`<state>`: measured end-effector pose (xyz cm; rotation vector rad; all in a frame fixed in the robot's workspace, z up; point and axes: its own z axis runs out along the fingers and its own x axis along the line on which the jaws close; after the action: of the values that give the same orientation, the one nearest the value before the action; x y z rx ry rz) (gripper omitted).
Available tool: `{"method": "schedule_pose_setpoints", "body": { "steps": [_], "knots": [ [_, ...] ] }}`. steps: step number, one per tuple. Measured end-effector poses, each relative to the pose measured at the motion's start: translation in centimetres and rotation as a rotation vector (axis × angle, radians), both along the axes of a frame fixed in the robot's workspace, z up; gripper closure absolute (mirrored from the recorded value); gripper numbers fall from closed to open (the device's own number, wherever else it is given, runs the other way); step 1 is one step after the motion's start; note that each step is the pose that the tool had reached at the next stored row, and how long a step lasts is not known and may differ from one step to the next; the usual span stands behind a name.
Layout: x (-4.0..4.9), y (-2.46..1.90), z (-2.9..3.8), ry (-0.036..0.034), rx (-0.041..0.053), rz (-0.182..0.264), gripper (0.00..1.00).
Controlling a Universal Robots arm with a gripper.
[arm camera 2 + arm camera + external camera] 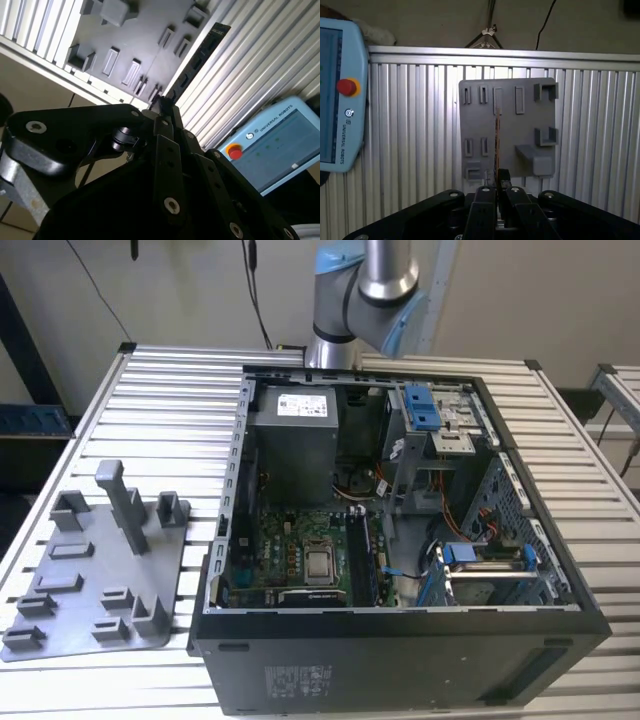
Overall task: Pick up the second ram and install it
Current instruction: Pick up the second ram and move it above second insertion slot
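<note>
The second ram (197, 57) is a long dark strip with black chips, and my gripper (161, 107) is shut on it near its middle. In the first wrist view the ram (497, 135) appears edge-on as a thin line rising from the gripper (497, 176). Behind it in both wrist views lies the grey holder tray (520, 130) on the slatted table. In the exterior view the arm (372, 285) stands behind the open computer case (400, 650), with the green motherboard (285, 550) inside it.
The grey holder tray (90, 580) with upright posts lies on the slatted table (160, 420) at the exterior view's left. Inside the case are a power supply (295, 445) and blue-tabbed drive bays (480, 560). A teach pendant (335, 95) hangs beside the table.
</note>
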<state>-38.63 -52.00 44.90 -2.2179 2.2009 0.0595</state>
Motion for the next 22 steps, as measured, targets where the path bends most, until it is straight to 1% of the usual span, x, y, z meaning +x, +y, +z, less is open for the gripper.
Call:
{"method": "schedule_pose_setpoints", "body": {
  "steps": [8, 13, 22],
  "knots": [
    [3.14, 0.1, 0.0, 0.0, 0.0, 0.0, 0.86],
    [4.78, 0.21, 0.0, 0.0, 0.0001, 0.0, 0.86],
    [8.15, 0.43, -0.01, -0.0001, 0.0001, 0.0, 0.86]
  ]
}}
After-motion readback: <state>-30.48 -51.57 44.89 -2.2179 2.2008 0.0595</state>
